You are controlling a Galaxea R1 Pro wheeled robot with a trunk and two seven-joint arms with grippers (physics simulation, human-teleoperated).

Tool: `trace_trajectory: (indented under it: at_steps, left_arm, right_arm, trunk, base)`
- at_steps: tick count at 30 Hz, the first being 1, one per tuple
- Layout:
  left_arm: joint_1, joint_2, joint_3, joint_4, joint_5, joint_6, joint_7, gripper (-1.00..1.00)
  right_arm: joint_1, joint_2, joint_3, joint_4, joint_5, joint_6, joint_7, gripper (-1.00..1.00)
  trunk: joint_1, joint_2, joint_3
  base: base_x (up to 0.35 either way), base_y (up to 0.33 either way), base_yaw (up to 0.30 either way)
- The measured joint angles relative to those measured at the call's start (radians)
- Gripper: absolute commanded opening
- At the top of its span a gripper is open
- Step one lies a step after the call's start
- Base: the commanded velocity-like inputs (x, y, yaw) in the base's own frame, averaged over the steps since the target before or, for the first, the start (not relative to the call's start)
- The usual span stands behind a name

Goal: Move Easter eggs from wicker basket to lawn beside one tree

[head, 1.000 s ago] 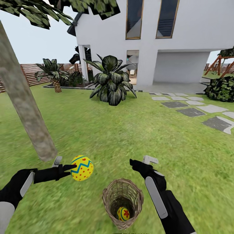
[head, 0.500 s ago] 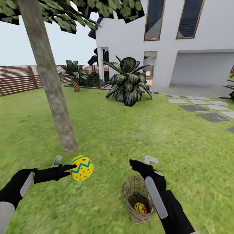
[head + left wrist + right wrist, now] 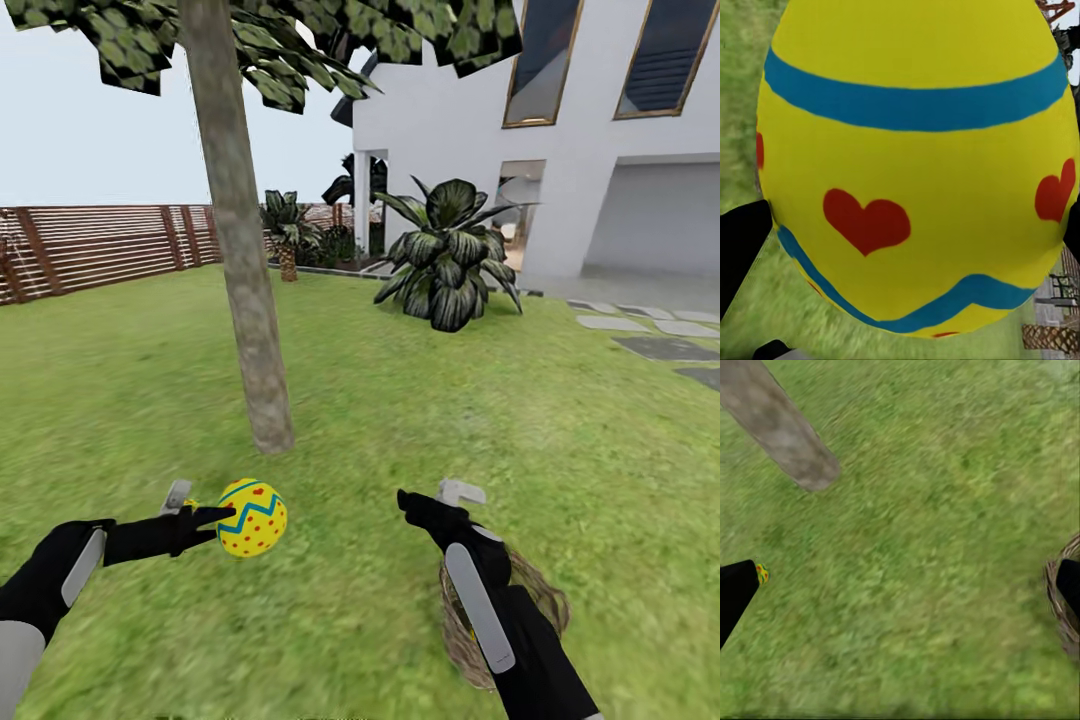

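In the head view the left end effector [image 3: 215, 515] grasps an Easter egg [image 3: 252, 517] and holds it above the lawn [image 3: 400, 420], in front of the grey-brown trunk of the tree [image 3: 250, 330] and a little below its base in the picture. The left wrist view adds the egg's [image 3: 911, 161] detail: yellow shell, blue bands, red hearts, with a dark finger [image 3: 741, 244] touching one side.

The right end effector [image 3: 430, 497] is released, its fingers spread with nothing between them. The right wrist view shows this gap, with blurred grass, the trunk's foot [image 3: 784, 431], and a sliver of wicker rim [image 3: 1061, 604] at the frame's edge.

The wicker basket [image 3: 540, 600] sits on the grass, mostly hidden behind the right arm in the head view, so its contents cannot be made out. A slat fence [image 3: 100, 245], a leafy shrub [image 3: 450, 255] and a white house [image 3: 590, 130] stand beyond.
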Motion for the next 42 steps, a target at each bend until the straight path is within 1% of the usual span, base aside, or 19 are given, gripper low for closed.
trace_trajectory:
  at_steps: [3, 6, 11, 22, 26, 34, 42]
  left_arm:
    - [0.0, 0.001, 0.0, 0.001, 0.0, 0.0, -0.001, -1.0]
    - [0.0, 0.001, 0.0, 0.002, 0.001, 0.001, 0.0, -1.0]
    - [0.0, 0.001, 0.0, 0.002, 0.001, 0.001, 0.001, -1.0]
    - [0.0, 0.001, 0.0, 0.002, 0.001, 0.002, 0.0, -1.0]
    - [0.0, 0.001, 0.017, 0.003, 0.001, 0.002, 0.001, -1.0]
    - [0.0, 0.001, 0.021, 0.003, 0.0, 0.002, 0.001, -1.0]
    - [0.0, 0.001, 0.022, 0.003, -0.001, 0.002, 0.002, -1.0]
  right_arm:
    - [0.0, -0.003, 0.039, 0.0, 0.003, -0.001, 0.0, 1.0]
    - [0.0, -0.004, 0.053, 0.0, 0.006, -0.001, 0.0, 1.0]
    - [0.0, -0.004, 0.055, 0.0, 0.005, -0.002, 0.001, 1.0]
    - [0.0, -0.005, 0.054, -0.003, 0.006, -0.004, 0.002, 1.0]
    - [0.0, -0.003, 0.055, -0.003, 0.007, -0.003, 0.0, 1.0]
    - [0.0, -0.003, 0.055, 0.0, 0.007, -0.003, 0.0, 1.0]
    - [0.0, -0.004, 0.056, 0.001, 0.007, -0.001, 0.001, 1.0]
  trunk:
    - [0.0, 0.0, 0.002]
    - [-0.001, 0.0, 0.004]
    - [-0.001, 0.0, 0.006]
    - [-0.001, 0.0, 0.006]
    - [0.0, 0.0, 0.006]
    - [0.0, 0.0, 0.006]
    - [0.0, 0.0, 0.006]
  base:
    - [0.003, 0.266, 0.272]
    - [0.187, 0.186, 0.273]
    - [0.274, 0.169, 0.255]
    - [0.272, 0.183, 0.021]
    - [0.212, 0.218, 0.234]
    - [0.142, 0.258, 0.267]
    - [0.109, 0.271, 0.017]
